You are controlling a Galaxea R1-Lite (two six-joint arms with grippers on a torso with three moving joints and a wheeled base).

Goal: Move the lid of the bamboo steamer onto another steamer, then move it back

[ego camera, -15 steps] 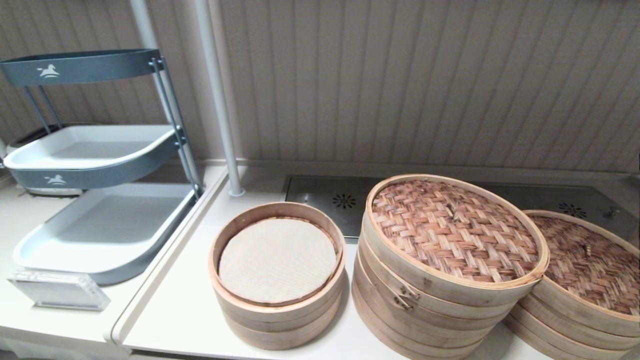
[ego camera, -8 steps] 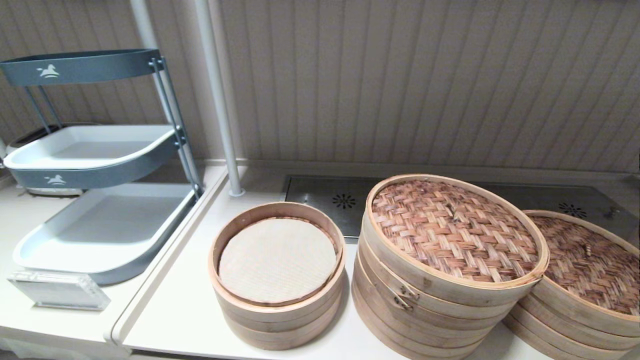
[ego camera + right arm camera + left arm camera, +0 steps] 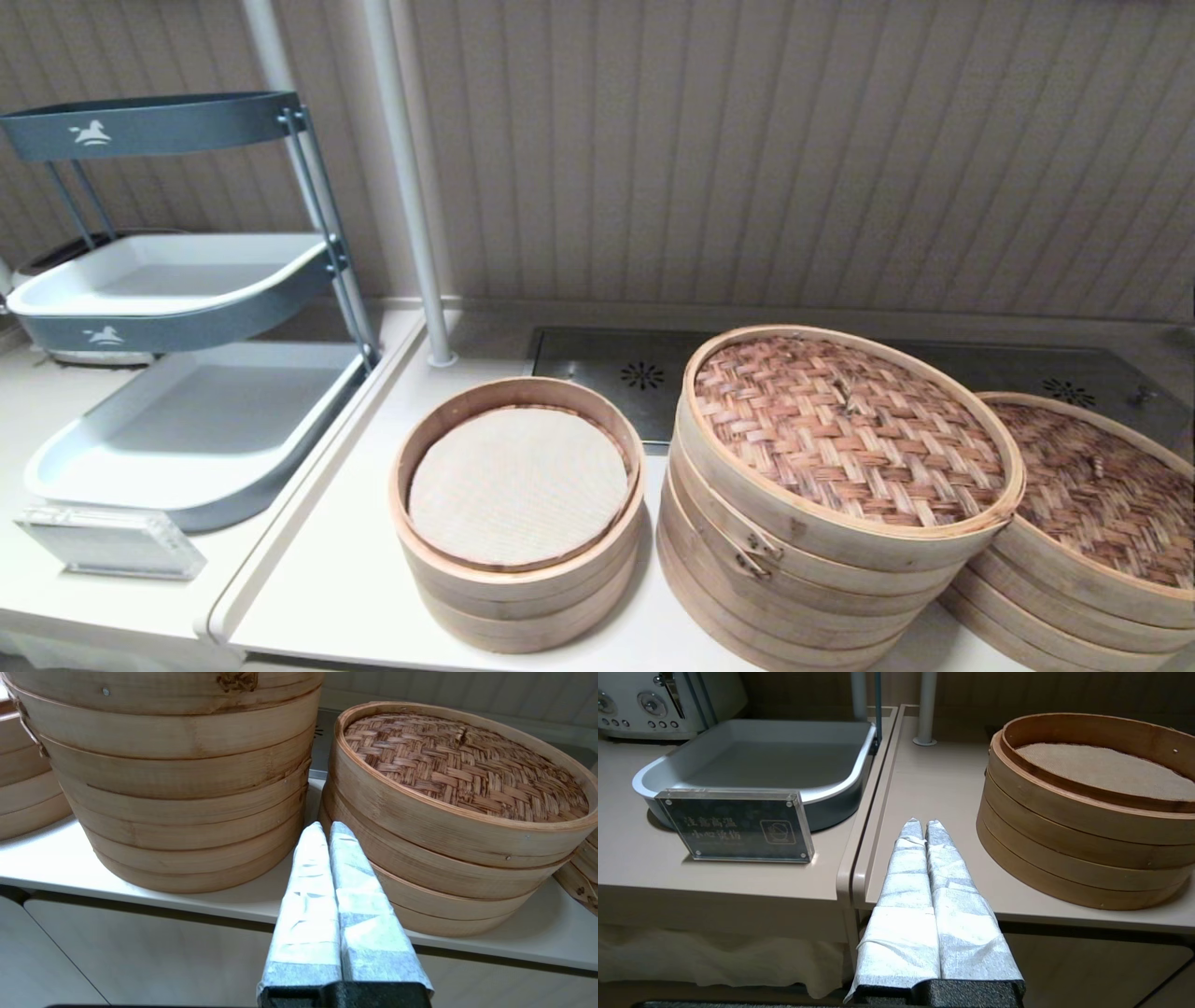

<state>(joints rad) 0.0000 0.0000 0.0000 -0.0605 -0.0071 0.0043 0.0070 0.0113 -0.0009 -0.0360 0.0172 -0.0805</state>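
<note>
Where the head view looks down: bamboo steamer lid (image 3: 1102, 490) capping the lower stack at the counter's (image 3: 327, 579) right edge, close beside the taller steamer (image 3: 822, 523) mid-counter; cloth-lined steamer (image 3: 518, 518) beside it. Through the left wrist view: left tool (image 3: 920, 823) closed, empty, hovering off the counter's front edge. Through the right wrist view: right tool (image 3: 323, 828) pressed shut, empty, off the front edge between both stacks.

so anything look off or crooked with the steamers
Mostly tidy. The tan-reddish lid on the tallest stack sits flat, its rim level. The dark-woven lid sits seated on the lower stack. Nothing spilled or broken.
</note>
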